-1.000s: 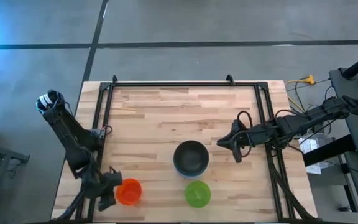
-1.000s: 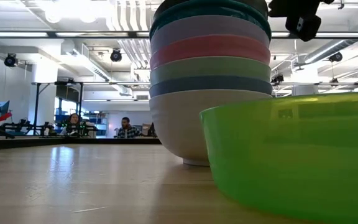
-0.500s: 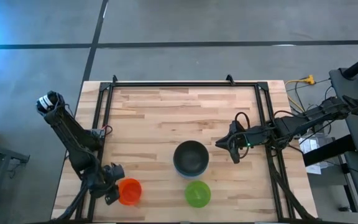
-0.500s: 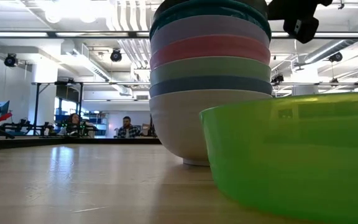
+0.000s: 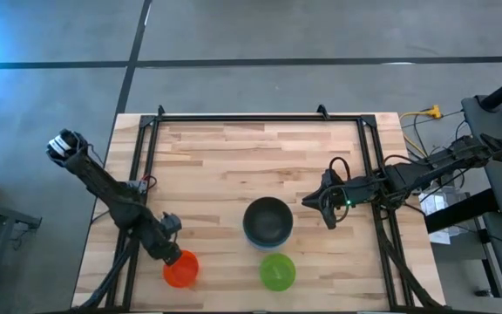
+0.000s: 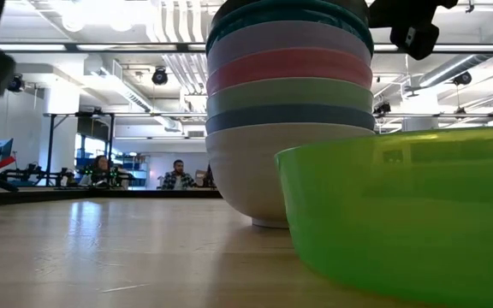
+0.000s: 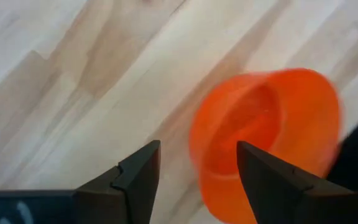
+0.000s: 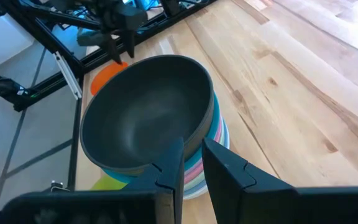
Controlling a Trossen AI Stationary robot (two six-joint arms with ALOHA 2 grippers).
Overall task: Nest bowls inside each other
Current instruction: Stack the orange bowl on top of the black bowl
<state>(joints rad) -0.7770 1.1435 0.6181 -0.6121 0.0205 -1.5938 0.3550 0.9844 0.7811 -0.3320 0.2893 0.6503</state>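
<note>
1. We see our left gripper point(image 5: 169, 248) with its fingers spread apart and holding nothing, just beside the red bowl point(image 5: 180, 269) near the front left of the table point(image 5: 234, 166).
2. To grab well, we think one finger should go inside the red bowl's rim and one outside, then squeeze softly.
3. We should lift it straight up and carry it over the stack point(image 5: 267, 221), topped by the black bowl point(image 8: 148, 118).
4. Our right gripper point(image 5: 310, 200) waits near the stack, fingers nearly together, holding nothing.
5. We count one stack and two loose bowls: the red one and the bright green bowl point(image 5: 277, 271).
</note>
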